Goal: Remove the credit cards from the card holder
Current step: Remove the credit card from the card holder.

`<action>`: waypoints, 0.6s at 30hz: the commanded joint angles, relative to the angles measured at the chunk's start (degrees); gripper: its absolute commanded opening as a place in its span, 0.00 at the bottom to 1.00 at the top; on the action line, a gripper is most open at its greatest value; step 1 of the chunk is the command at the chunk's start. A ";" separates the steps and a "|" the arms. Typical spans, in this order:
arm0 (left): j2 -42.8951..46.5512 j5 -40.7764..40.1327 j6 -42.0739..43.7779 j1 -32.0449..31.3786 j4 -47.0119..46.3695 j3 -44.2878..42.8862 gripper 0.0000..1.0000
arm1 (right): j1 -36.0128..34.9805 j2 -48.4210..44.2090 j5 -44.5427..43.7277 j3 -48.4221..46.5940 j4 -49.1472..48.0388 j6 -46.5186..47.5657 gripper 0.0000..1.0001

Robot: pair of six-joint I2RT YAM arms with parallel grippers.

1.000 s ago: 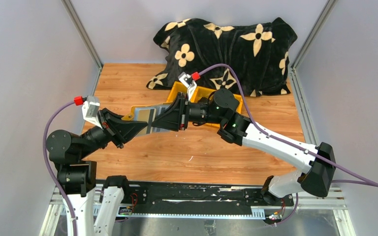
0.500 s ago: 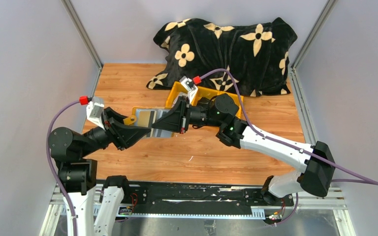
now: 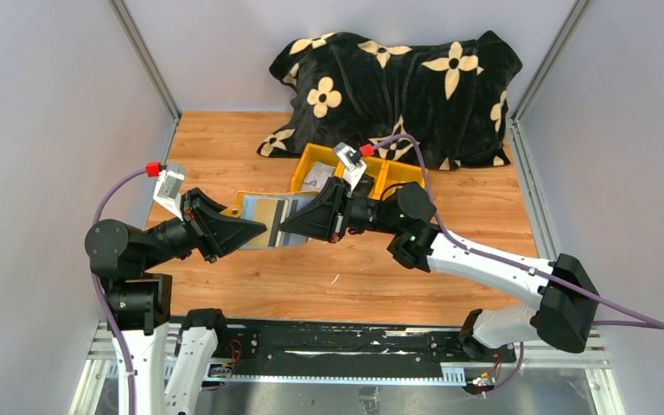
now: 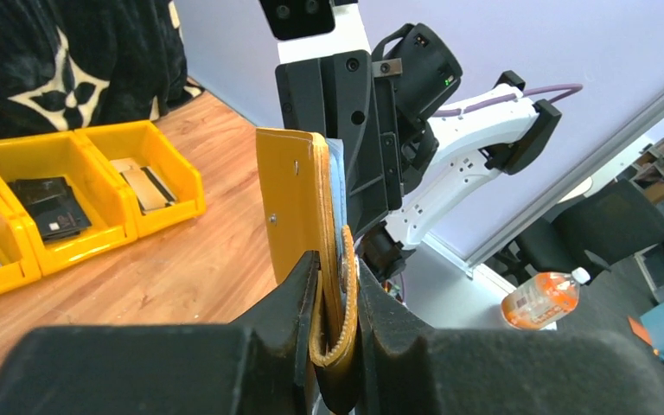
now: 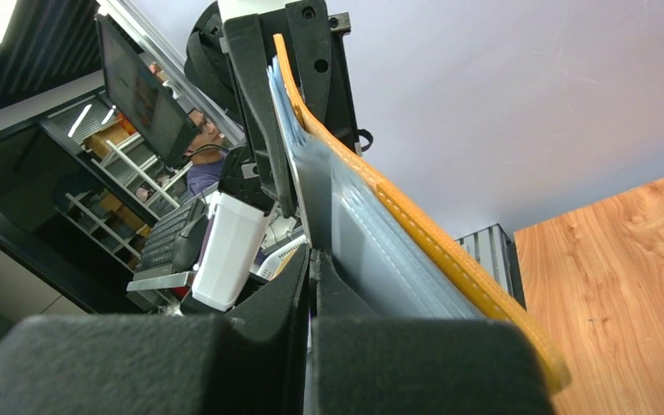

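The card holder (image 3: 259, 212) has shifted slightly right and lower in the overhead view and hangs centre-left above the table (image 3: 354, 268). The left gripper (image 4: 333, 285) is clamped on its yellow edge. The right gripper (image 5: 311, 259) meets its grey sleeves (image 5: 372, 251), jaws pressed together.

The mustard-yellow card holder (image 3: 259, 210) is spread open in mid-air, with credit cards (image 3: 270, 229) tucked inside it.
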State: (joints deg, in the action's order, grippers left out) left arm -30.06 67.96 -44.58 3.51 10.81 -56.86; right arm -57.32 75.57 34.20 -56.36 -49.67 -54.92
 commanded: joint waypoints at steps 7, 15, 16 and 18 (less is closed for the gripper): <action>0.27 1.69 -6.31 -0.52 -5.96 -0.59 0.16 | 0.98 -1.33 -1.54 4.64 -11.03 -4.16 0.00; 0.66 -0.17 -4.93 -0.59 -4.61 -0.47 0.00 | 0.89 0.09 0.25 2.51 -12.88 -5.73 0.24; 0.77 -0.43 -4.42 -0.53 -4.05 -0.38 0.00 | 0.83 0.43 0.18 1.94 -13.06 -5.87 0.30; 1.12 -1.02 -3.91 -0.52 -3.70 -0.21 0.00 | 0.81 1.10 0.31 0.50 -12.73 -5.90 0.38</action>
State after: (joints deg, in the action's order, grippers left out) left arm -30.00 67.55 -49.34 3.36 7.44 -56.77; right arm -57.19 75.59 34.13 -52.84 -59.48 -60.29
